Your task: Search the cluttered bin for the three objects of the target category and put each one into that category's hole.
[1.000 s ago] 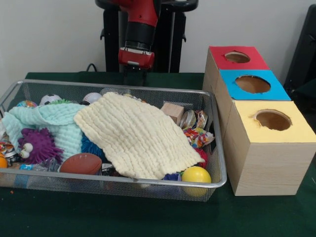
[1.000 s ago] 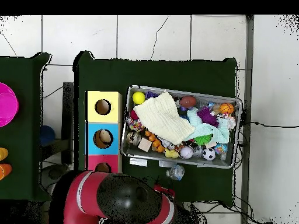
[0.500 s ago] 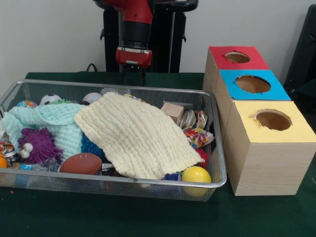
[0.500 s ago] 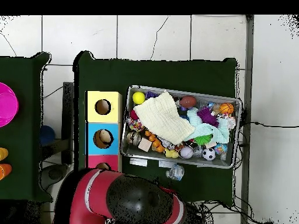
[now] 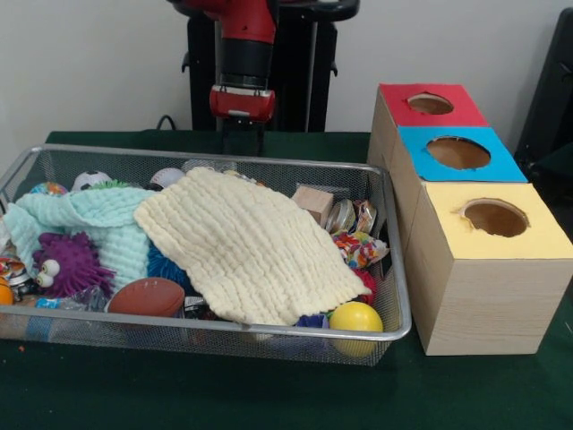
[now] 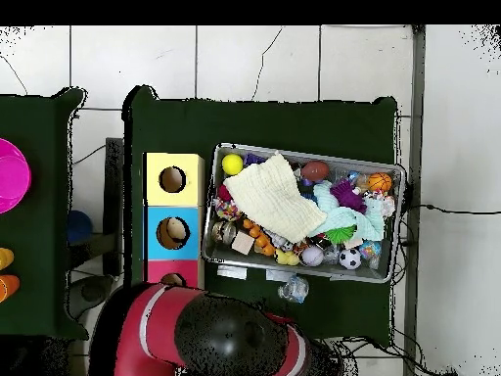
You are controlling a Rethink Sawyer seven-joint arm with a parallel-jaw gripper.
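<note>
The wire mesh bin (image 5: 394, 269) (image 6: 391, 220) is full of clutter. A cream cloth (image 5: 246, 246) (image 6: 272, 196) lies over the middle, and a mint cloth (image 5: 98, 219) lies beside it. Around them I see a purple googly-eyed toy (image 5: 67, 264), a brown football (image 5: 148, 296), a yellow ball (image 5: 355, 316) (image 6: 231, 164), a wooden block (image 5: 313, 202) and a soccer ball (image 5: 89, 179). Three boxes with holes stand beside the bin: red top (image 5: 431, 105), blue top (image 5: 458, 152), yellow top (image 5: 494, 218). My gripper (image 5: 242, 134) hangs behind the bin's far rim, above the table, touching nothing.
In the overhead view the arm's bulk (image 6: 225, 338) covers the table edge below the bin. A crumpled clear item (image 6: 292, 288) lies on the green cloth outside the bin. A pink round object (image 6: 10, 174) sits on a second table at the left.
The arm's end has shifted slightly left behind the bin. Nothing in the bin has moved.
</note>
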